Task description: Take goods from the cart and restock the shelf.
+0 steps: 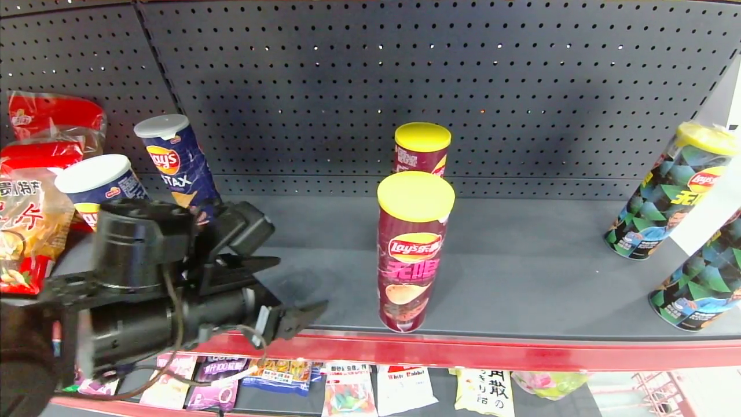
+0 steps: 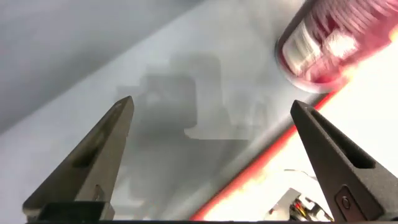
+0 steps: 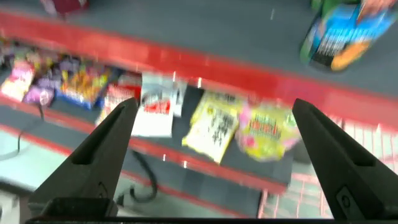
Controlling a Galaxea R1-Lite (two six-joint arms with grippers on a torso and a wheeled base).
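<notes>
A maroon chip can with a yellow lid [image 1: 411, 255] stands upright near the front of the grey shelf [image 1: 521, 278], and a second one [image 1: 421, 147] stands behind it. My left gripper [image 1: 298, 286] hovers at the shelf's front edge, left of the front can, open and empty. From the left wrist, that gripper [image 2: 211, 109] points at bare shelf, with the maroon can [image 2: 329, 43] off to one side of its fingers. My right gripper [image 3: 214, 106] is open and empty, out in front of the shelf's red front lip [image 3: 186, 59].
Two blue chip cans [image 1: 179, 159] and red snack bags [image 1: 35, 191] fill the shelf's left end. Green-and-black cans [image 1: 666, 191] stand at the right end; one of these cans [image 3: 345, 31] appears beyond the right gripper. Snack packets [image 1: 347, 388] lie on the lower shelf.
</notes>
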